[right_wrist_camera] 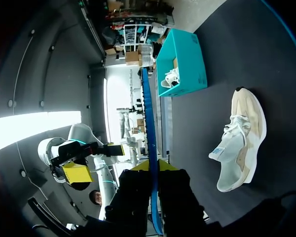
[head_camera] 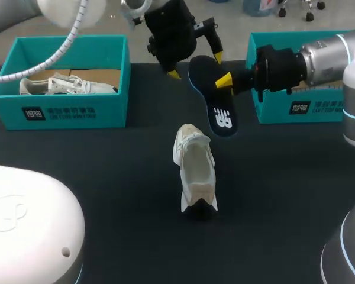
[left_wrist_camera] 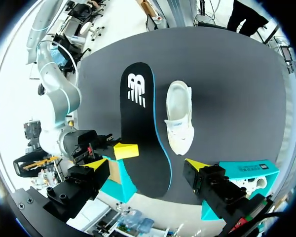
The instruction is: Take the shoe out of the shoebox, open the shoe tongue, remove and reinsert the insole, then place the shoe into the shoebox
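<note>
Insole (head_camera: pixel 212 97) pinched in right jaws near shoe (head_camera: pixel 195 168); left jaws released.

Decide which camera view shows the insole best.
The left wrist view: the insole appears face-on, nearly whole. The head view shows it slanted; the right wrist view shows only its thin edge.

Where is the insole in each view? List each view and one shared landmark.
Head view: insole held by right end effector, beyond the shoe.
Left wrist view: insole inside the open left end effector, beside the shoe.
Right wrist view: insole edge-on in right end effector.
Landmark: the shoe.
</note>
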You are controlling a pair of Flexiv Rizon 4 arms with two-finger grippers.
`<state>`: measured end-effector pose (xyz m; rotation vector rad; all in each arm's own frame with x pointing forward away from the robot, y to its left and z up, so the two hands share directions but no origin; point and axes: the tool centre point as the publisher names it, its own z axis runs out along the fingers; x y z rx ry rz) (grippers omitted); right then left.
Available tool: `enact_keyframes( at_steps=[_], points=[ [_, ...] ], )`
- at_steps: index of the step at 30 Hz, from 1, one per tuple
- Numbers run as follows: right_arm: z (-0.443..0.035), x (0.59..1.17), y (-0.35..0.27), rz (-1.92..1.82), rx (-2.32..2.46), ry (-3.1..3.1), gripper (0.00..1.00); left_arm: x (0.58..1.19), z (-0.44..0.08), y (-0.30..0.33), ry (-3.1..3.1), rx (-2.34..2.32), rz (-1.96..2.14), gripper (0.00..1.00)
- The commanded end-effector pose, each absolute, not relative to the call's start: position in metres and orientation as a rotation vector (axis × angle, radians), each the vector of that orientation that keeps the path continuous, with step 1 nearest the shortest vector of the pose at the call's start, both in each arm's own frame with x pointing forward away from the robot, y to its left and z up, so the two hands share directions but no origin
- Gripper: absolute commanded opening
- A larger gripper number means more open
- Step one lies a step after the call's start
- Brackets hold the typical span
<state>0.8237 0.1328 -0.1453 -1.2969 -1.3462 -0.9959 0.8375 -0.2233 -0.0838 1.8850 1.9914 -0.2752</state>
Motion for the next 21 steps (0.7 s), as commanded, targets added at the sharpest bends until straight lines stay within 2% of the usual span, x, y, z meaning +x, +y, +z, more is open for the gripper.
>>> enact_keyframes(
  at_steps=[1,21],
  points=[
    [-0.146,0.824,0.136,-0.991,-1.297,-1.349,0.0,0.846,-0.078,-0.234,2.152,2.024,-0.045,1.0],
    [-0.148,0.829,0.136,-0.996,-1.316,-1.329,0.0,0.845,-0.068,-0.249,2.202,2.019,0.01,1.0]
  ],
)
